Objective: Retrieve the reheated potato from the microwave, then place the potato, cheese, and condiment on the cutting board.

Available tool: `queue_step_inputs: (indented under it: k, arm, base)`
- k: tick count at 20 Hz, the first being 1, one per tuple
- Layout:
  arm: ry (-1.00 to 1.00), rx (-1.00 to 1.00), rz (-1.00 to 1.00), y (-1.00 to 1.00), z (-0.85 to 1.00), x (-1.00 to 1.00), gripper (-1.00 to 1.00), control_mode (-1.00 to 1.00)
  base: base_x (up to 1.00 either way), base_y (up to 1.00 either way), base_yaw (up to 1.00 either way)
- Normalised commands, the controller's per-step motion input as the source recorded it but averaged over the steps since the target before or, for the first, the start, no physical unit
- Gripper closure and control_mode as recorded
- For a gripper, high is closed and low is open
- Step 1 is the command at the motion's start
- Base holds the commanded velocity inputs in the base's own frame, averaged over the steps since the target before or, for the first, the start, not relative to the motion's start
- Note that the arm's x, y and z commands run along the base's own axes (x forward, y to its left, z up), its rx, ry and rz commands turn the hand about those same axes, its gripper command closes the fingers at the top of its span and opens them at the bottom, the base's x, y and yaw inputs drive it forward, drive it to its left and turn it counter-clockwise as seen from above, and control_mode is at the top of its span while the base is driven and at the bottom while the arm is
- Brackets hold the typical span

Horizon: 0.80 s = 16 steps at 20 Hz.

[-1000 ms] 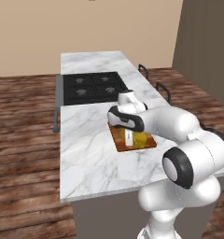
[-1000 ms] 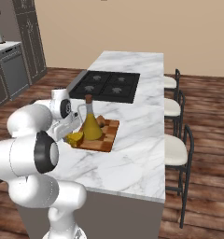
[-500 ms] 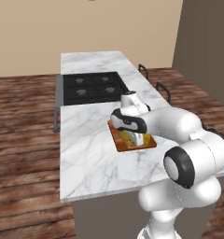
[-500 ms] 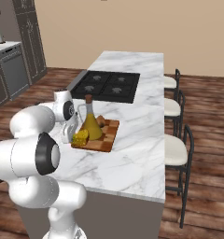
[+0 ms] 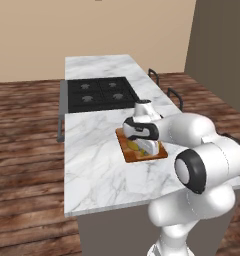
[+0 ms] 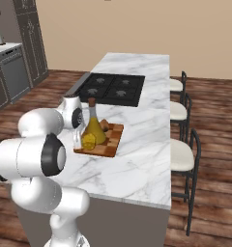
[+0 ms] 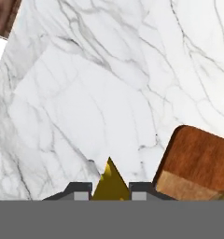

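We are holding the cheese [image 7: 110, 181] in the end effector [image 7: 109, 195]: in the hand view a yellow wedge tip is sitting between the two finger tips, which are closed in against it, so we are judging this a grip on the cheese rather than an empty close. The hand is reaching out over the near end of the cutting board [image 6: 110, 142], low above it, which fits a placing move on that board.

The condiment [image 6: 93, 126] is standing upright on the cutting board, its thin brown neck rising beside the hand. A yellow lump is showing at the bottle's foot in the right base view; we are taking this as the held cheese, though we cannot tell whether it is touching the wood. The potato [image 6: 104, 125] is lying on the board just behind the bottle, toward the stove [image 6: 114, 88].

The board is resting on the marble table [image 5: 99, 165], with a corner of it showing in the hand view. We are judging two items delivered and the third about to be set down. The tall bottle is standing just beside the hand and could be knocked.
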Motion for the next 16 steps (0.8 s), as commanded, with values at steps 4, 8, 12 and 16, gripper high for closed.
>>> queue_step_inputs:
  k: [4,8,12,16]
  arm:
    - [0.0,0.12,0.14,-0.02,-0.15,0.29,1.0,-1.0]
    - [0.0,0.1,0.12,-0.01,-0.1,0.13,1.0,-1.0]
    - [0.0,0.08,0.11,0.0,-0.08,0.08,1.0,-1.0]
    - [0.0,0.05,0.08,0.0,-0.08,0.04,1.0,-1.0]
  base:
    - [0.0,0.0,0.0]
    - [0.0,0.0,0.0]
    - [0.0,0.0,0.0]
    - [0.0,0.0,0.0]
